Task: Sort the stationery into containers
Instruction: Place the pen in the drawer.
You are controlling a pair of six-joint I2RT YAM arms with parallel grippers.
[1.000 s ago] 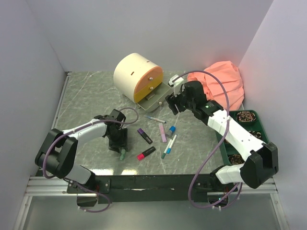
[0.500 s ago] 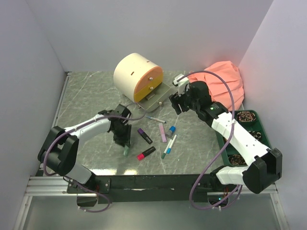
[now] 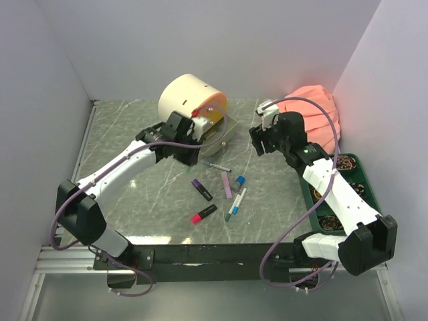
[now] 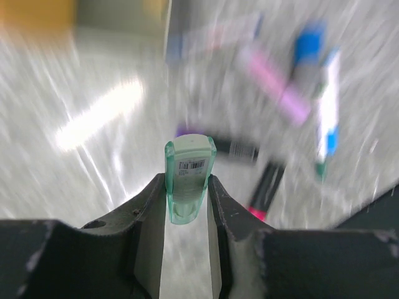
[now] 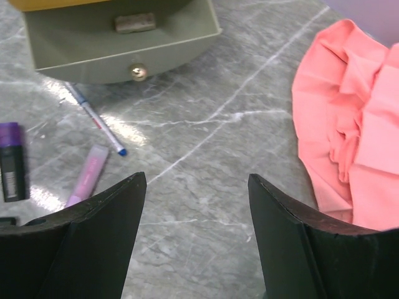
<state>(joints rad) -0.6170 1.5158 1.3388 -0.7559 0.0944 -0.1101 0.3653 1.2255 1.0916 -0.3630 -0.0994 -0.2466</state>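
Left gripper (image 4: 186,187), clamped on the upright green piece (image 4: 190,163), hangs at 9 o'clock of the open drawer (image 5: 93,59), probably for deposit. Right gripper (image 5: 194,187), fingers apart and empty, hovers at 3 o'clock, leaving access. Pens (image 3: 237,202) lie at 6 o'clock.

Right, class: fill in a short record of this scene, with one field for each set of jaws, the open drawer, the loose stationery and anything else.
Left jaws: shut on a small green piece, by the cream cabinet
Right jaws: open, empty, above the table near the drawer
Drawer: pulled out, one tan eraser inside
Loose on table: purple highlighter, pink-black highlighter, lilac marker, thin pen
Other: peach cloth, dark green tray at the right
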